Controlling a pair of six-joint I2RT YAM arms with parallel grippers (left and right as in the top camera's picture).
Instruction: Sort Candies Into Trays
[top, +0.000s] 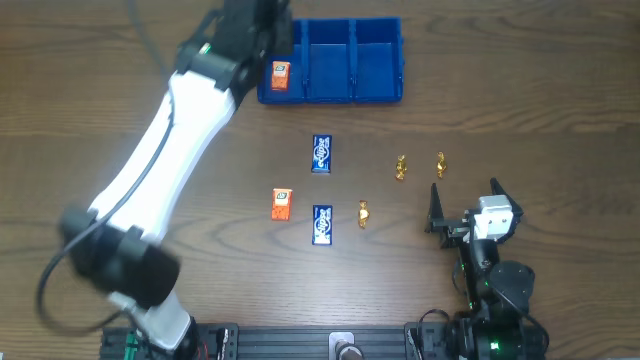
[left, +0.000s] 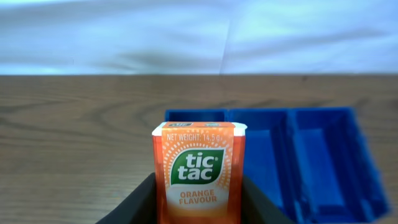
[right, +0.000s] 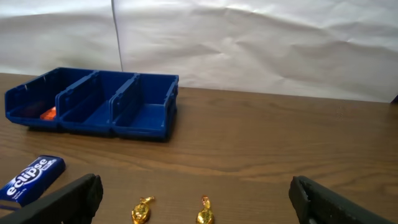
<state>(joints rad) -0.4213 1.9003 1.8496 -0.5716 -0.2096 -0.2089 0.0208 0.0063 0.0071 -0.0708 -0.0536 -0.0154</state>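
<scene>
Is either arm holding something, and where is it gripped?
The left end effector pinches an orange candy box across its side edges, near its bottom end. The right end effector is open and empty.

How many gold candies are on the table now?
3. Two gold candies lie side by side ahead of the right hand; the third lies beside the nearer blue pack. The left arm covers part of the tray, possibly hiding more.

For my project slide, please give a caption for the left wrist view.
Left claw holding an orange candy box upright before the blue three-compartment tray on a wooden table.
</scene>
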